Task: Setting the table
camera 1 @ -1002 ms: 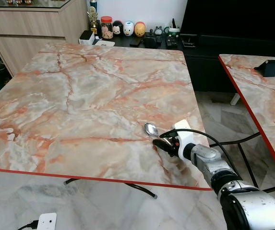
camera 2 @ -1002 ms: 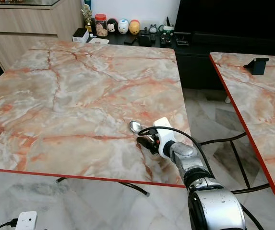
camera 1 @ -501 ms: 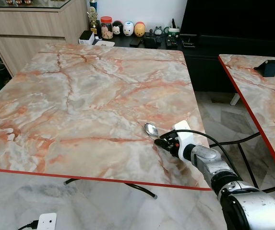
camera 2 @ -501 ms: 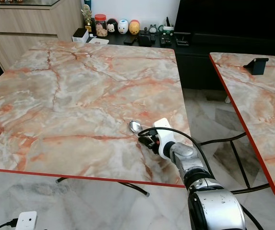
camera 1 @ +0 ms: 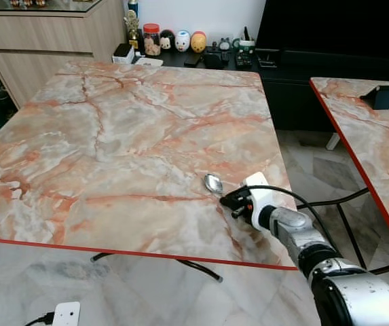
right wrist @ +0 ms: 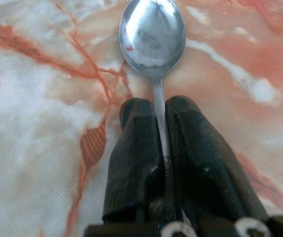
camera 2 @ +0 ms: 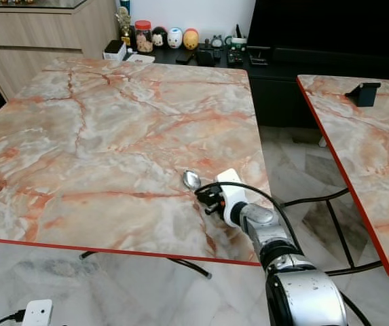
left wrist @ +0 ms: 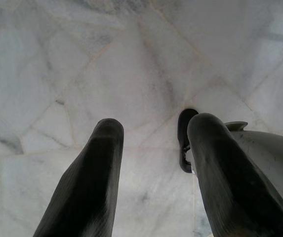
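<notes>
Near the right-hand front edge of the marble table (camera 1: 113, 136), the right gripper (camera 1: 233, 202) was pinched tight on the handle of a spoon (camera 1: 213, 183); its two black fingers (right wrist: 131, 158) pressed the thin metal stem between them, and the wrist view showed the stem (right wrist: 160, 113) running out from the closed pair to the bowl; the bowl lay just ahead of the fingertips, low over the orange-veined stone, though whether it touched the surface could not be told; the silver right arm (camera 1: 296, 234) reached in from the lower right across the table's red-trimmed edge, a black cable (camera 1: 303, 200) looping over its white wrist block.

The left gripper (left wrist: 151, 163) hung idle over the pale marble floor (left wrist: 82, 59), its fingers held well apart with nothing between them.

At the far end of the table, on a dark low cabinet (camera 1: 208, 58), stood a red-lidded jar (camera 1: 152, 39) and a row of small round figurines (camera 1: 182, 41), with a beige wooden sideboard (camera 1: 45, 34) to their left; to the right, a second marble table (camera 1: 377, 136) carried a small dark stand (camera 1: 381, 95); on the floor at the lower left lay a white power socket (camera 1: 66, 313) with a black plug.
</notes>
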